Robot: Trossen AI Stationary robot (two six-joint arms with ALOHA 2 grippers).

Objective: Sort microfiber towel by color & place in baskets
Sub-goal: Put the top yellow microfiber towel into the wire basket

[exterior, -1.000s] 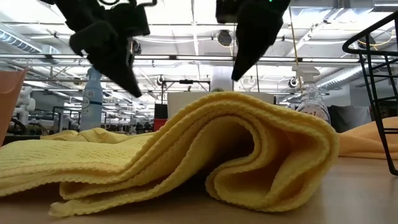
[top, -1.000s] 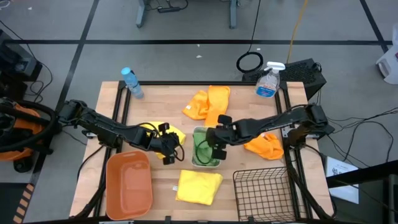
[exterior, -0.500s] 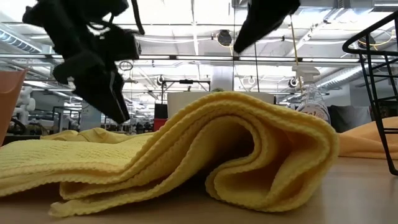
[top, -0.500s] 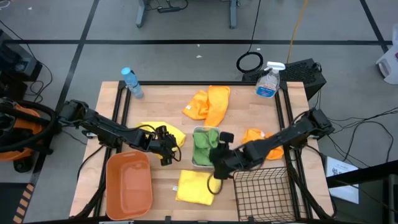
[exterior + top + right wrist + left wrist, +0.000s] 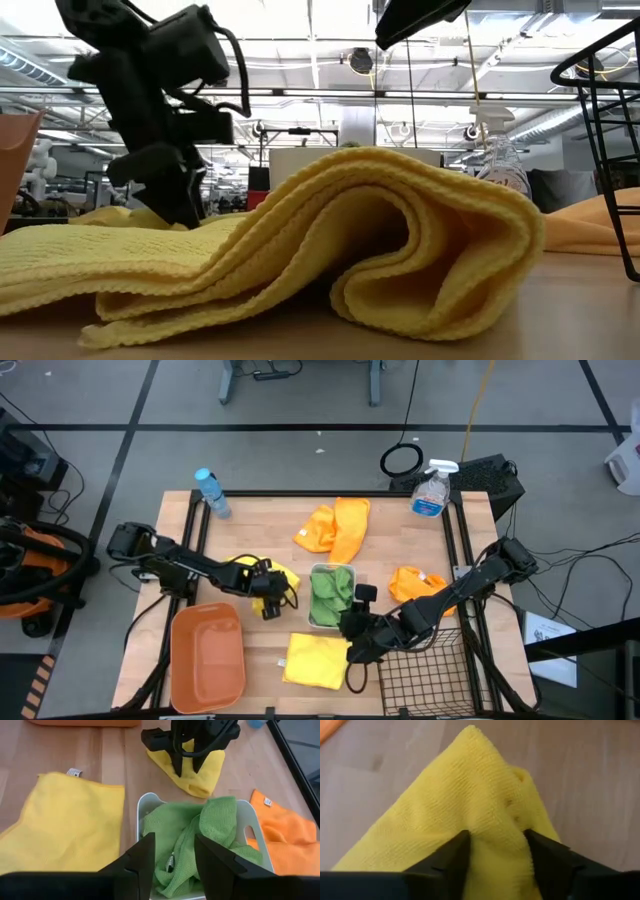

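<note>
Orange tub [image 5: 207, 652], lower left of the high view, nothing in it. Left gripper [image 5: 268, 600], left of centre, down on the bunched yellow towel [image 5: 262, 573]; its fingers [image 5: 449, 862] are spread and straddle a raised fold, not yet closed on it; half a second ago it hung a little above the cloth. Flat yellow towel [image 5: 318, 659], bottom centre of the table [image 5: 390, 550]. White bin [image 5: 314, 620], centre, holds the green towel [image 5: 330, 593]. Right gripper [image 5: 354, 656], just right of the flat yellow towel by the wire basket [image 5: 425, 675], fingers [image 5: 142, 855] apart and holding nothing; since a second ago it has drawn back from over the bin. Orange towels [image 5: 337, 527], upper centre and at right. Handling, as judged: the cloth is light, soft and limp, so best pinched at a raised fold or corner; it will drape when lifted.
</note>
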